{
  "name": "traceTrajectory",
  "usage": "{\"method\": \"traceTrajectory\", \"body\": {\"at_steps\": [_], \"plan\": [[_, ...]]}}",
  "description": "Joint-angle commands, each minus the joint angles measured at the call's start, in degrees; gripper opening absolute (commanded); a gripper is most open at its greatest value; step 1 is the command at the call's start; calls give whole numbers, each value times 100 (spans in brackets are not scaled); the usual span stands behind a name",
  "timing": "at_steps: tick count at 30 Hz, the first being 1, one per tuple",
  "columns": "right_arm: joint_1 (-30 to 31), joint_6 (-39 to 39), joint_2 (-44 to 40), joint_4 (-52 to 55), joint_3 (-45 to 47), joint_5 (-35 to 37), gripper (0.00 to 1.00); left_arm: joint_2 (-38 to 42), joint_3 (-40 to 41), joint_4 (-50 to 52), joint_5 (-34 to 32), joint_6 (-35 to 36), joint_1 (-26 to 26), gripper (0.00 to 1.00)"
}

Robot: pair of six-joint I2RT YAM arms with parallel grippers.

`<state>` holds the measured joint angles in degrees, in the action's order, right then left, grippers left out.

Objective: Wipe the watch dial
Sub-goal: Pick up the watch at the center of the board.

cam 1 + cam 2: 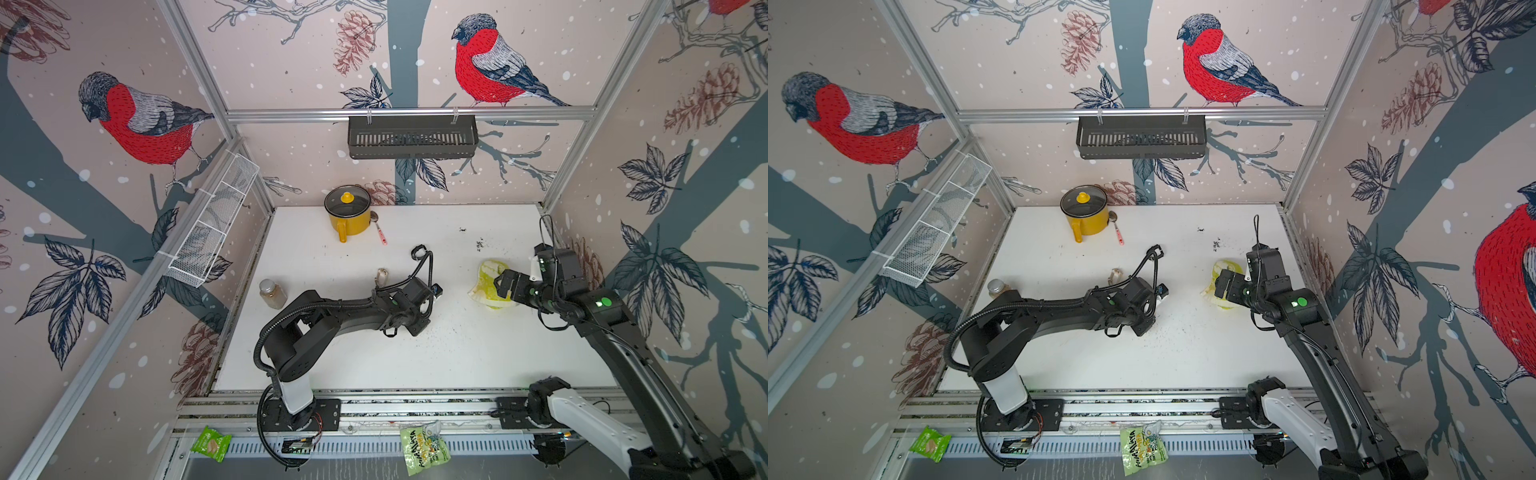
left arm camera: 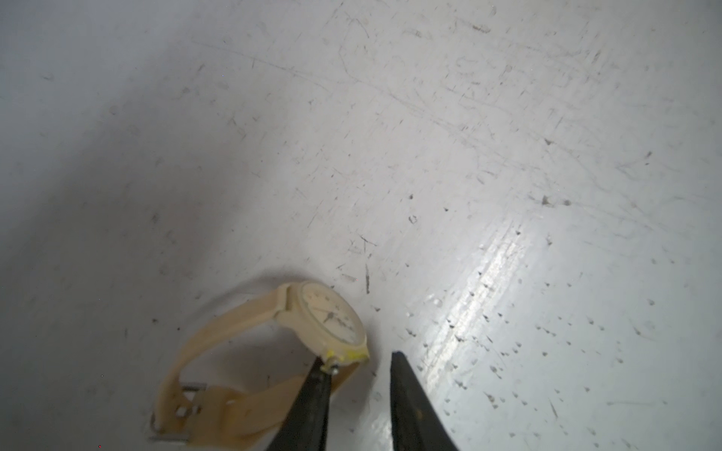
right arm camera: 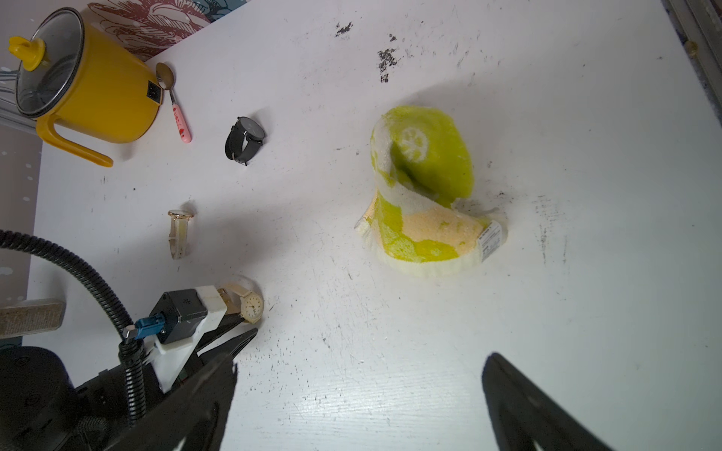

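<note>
**A:** Left wrist view first: where is the cream watch [image 2: 291,308]?

**B:** On its side on the white table [image 2: 469,156], strap buckled into a loop, dial [image 2: 332,318] turned sideways. It sits right at the tips of the left gripper [image 2: 359,359]. One finger [image 2: 312,402] touches the case by the crown, and the other stands clear of it.

**A:** So is it gripped?

**B:** No. The jaws are a little apart, with mostly bare table in the gap. Nearly all of the watch lies outside the touching finger.

**A:** And the right gripper [image 3: 363,363]?

**B:** Spread wide and holding nothing. The crumpled yellow-green towel [image 3: 426,187] lies on the table just ahead of its fingertips.

**A:** Anything else?

**B:** Beyond the left gripper is a pale-strapped watch [image 3: 180,230], and farther on a black watch [image 3: 244,138]. Farthest off is a yellow pot [image 3: 97,101] with a spoon [image 3: 174,97] beside it.
</note>
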<state>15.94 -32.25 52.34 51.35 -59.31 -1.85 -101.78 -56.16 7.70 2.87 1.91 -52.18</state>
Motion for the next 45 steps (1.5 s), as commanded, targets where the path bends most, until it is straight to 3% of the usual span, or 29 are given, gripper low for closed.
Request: {"method": "traceTrajectory", "body": {"at_steps": [1,5,10,21,28,37,45], "plan": [[-12,-19,-21,93,-52,-4,99,-63,-8,-129,20,146,29,29],[-13,-3,4,103,-46,-26,99,-106,-35,-103,3,217,63,33],[-31,-15,17,73,4,-96,99,-80,-52,-81,-77,248,86,47],[-104,21,57,61,-2,-151,100,77,-68,126,-145,396,100,54],[-118,-44,0,39,58,-201,100,231,-65,231,-239,580,153,67],[-120,-218,-159,9,121,-211,100,263,110,172,-534,870,208,67],[-127,-247,-167,20,52,-133,100,85,-7,69,-507,979,270,56]]}}
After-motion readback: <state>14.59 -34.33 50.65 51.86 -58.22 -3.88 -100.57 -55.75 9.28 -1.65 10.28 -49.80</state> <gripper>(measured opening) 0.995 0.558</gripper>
